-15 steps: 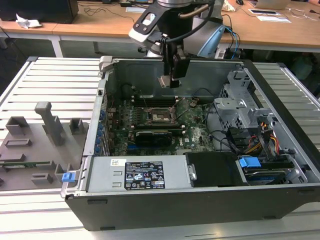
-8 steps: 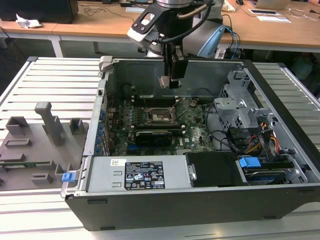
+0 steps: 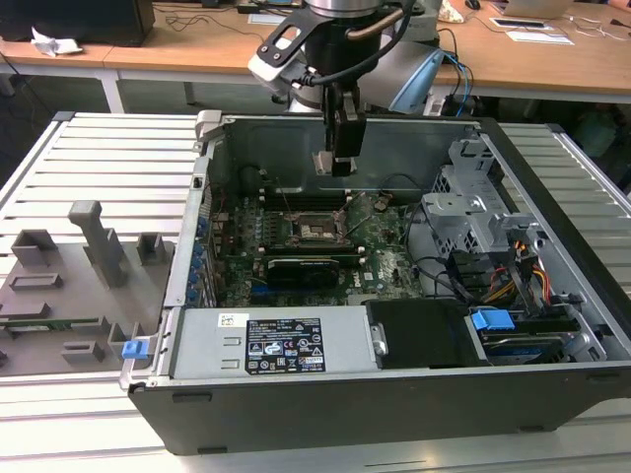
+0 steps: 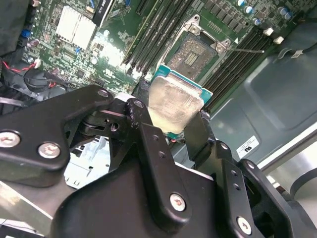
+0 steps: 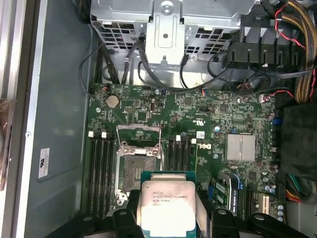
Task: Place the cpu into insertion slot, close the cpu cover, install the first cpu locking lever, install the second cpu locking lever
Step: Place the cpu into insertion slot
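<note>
My gripper (image 3: 333, 163) hangs inside the open computer case, shut on the cpu (image 3: 323, 163). In both wrist views the cpu (image 4: 174, 104) (image 5: 167, 206) sits between the two black fingers (image 4: 148, 139), its silvery top face showing over a green edge. The insertion slot (image 5: 137, 171) (image 4: 198, 54) lies open on the green motherboard, below the held chip and apart from it; in the exterior view the insertion slot (image 3: 317, 231) is below the gripper. The cpu cover (image 5: 138, 133) stands swung up at one side of the socket. A thin lever (image 4: 245, 50) sticks out beside the socket.
A long black expansion card (image 3: 301, 266) lies in front of the socket, with a power supply (image 3: 281, 345) nearer still. A metal drive cage (image 3: 473, 212) and cables (image 3: 523, 276) are at the exterior view's right. Grey fixtures (image 3: 69, 286) sit on the table outside the case.
</note>
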### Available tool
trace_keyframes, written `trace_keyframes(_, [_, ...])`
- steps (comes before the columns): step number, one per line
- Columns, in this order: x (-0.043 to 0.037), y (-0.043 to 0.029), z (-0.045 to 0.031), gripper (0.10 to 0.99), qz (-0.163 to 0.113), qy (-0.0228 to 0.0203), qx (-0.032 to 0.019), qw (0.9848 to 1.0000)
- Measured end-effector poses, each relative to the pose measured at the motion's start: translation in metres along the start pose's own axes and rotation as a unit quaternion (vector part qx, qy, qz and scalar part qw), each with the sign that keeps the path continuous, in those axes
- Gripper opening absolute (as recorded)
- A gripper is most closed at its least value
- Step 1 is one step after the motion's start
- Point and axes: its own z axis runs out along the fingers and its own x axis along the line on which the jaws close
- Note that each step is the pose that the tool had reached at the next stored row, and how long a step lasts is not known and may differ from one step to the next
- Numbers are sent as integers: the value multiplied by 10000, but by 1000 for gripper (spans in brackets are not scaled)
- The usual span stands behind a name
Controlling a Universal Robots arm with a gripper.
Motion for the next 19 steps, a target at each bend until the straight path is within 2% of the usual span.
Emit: trace_keyframes(19, [-1, -11, 135, 525, 1, -14, 1, 10000])
